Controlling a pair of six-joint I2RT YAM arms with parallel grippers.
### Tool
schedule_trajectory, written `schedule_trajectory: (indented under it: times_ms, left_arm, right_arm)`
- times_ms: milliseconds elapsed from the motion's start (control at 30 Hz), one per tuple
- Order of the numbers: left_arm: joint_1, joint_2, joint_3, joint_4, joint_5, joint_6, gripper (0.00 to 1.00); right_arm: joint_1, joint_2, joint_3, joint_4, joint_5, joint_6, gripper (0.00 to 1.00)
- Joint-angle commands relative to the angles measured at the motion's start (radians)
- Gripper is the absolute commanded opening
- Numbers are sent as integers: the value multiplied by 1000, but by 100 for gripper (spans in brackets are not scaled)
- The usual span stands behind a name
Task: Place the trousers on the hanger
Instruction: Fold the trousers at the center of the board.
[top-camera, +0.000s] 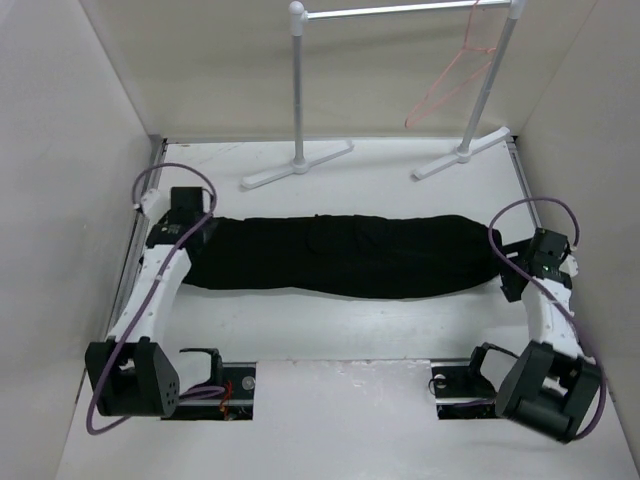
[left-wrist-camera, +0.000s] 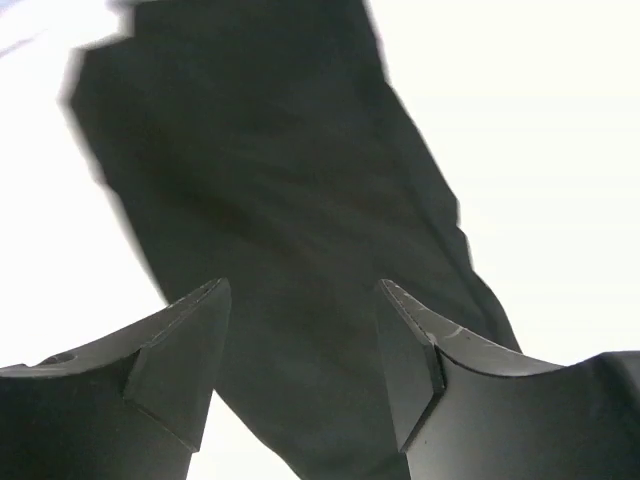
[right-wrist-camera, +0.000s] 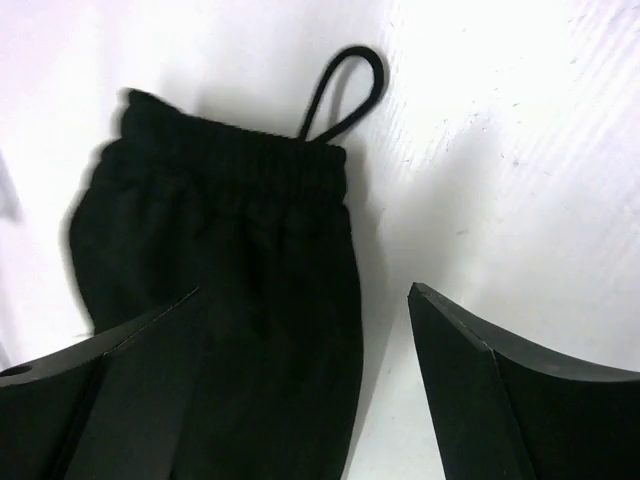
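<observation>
Shot from above and behind the arm bases (top-camera: 130, 375), the top view looks down and forward over the whole table (top-camera: 330, 330) to the rack (top-camera: 298, 80) at the far wall, taking in the trousers (top-camera: 340, 255) end to end. The left wrist camera sits close over their left end, looking out between its own fingers (left-wrist-camera: 170, 360) along the dark cloth. The right wrist camera hangs as near over the right end, its fingers framing the waistband (right-wrist-camera: 240, 165) and a cord loop (right-wrist-camera: 379, 78). Each wrist view shares its end of the trousers with the top view.
</observation>
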Motion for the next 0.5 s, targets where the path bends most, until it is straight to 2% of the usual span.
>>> schedule_trajectory:
  times_ms: [0,133,333,400,467]
  left_arm:
    - [-158,43,6,43,33,-23,57]
    - [-331,118,-17,148,55,-40,57]
    - [-382,170,-110,238,104,-55,57]
    - [-376,172,-133,246,110,-55,57]
    - [-365,169,-156,246,110,-55,57]
  right_arm:
    - [4,119,29,103,-66,-29,87]
    - [0,227,46,176,-59,-40,86]
    - [12,409,59,266,-82,-8,81]
    - [24,448,67,280,-85,12,69]
    - [29,468,70,289,-87,40,50]
